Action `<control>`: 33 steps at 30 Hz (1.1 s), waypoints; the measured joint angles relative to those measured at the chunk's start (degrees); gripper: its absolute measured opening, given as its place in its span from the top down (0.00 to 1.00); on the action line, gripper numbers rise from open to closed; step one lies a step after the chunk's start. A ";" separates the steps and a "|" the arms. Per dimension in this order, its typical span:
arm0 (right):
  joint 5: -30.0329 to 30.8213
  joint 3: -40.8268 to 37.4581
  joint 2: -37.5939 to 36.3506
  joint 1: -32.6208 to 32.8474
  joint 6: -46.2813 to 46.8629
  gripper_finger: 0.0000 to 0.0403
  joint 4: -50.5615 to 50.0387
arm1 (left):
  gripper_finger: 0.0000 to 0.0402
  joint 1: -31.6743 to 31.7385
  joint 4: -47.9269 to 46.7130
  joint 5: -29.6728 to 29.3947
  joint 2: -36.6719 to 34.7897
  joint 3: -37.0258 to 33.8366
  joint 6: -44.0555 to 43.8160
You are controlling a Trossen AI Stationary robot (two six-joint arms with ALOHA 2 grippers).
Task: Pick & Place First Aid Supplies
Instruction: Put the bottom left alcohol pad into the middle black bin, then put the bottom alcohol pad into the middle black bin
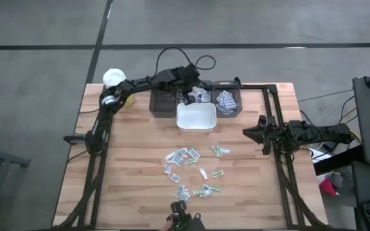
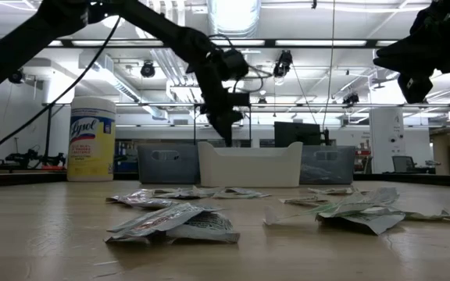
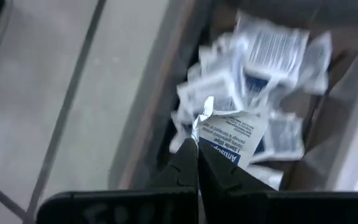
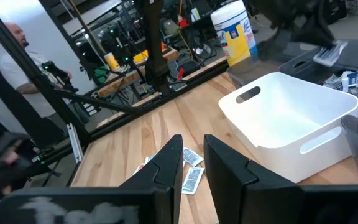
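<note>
My left gripper [image 3: 197, 163] hangs over the grey bins [image 1: 166, 106] at the table's far edge, shut on a white first aid packet with blue print [image 3: 232, 134]. Below it, the middle grey bin holds several packets of the same kind [image 3: 272, 56]. Many more first aid packets [image 1: 184, 157] lie flat and scattered on the wooden table's near half, also seen up close in the low view [image 2: 174, 222]. My right gripper [image 4: 192, 163] waits at the table's right side [image 1: 254, 133], level and open, with nothing between its fingers. My left gripper pinches the blue-print packet by one edge [image 3: 205, 144] between its two fingertips. The fingers slant down from above. The packet sticks out past the tips, lifted clear above the packets in the grey bin, and shows in the right wrist view below the gripper [image 4: 328, 53].
A white bin [image 1: 196, 119] stands just in front of the grey bins. Another grey bin [image 1: 227, 102] to the right holds packets. A yellow wipes canister with a white lid [image 1: 114, 78] stands at the far left corner. A person [image 4: 14, 56] is beyond the table.
</note>
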 joint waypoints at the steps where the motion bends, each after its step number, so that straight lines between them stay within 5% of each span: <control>1: 0.00 0.00 0.00 -0.02 0.00 0.84 -0.02 | 1.00 0.22 0.17 0.07 0.00 -1.06 0.21; 15: 0.00 0.00 0.00 -0.02 0.00 0.84 0.00 | 0.99 0.86 6.11 1.09 0.04 -6.97 1.64; 23: -0.01 0.00 0.00 -0.02 0.00 0.84 0.00 | 0.87 0.90 6.60 3.94 0.04 -6.66 2.57; 33: 0.00 0.00 0.00 -0.02 0.00 0.84 0.00 | 0.77 -2.09 -3.66 6.41 -0.06 7.36 -1.51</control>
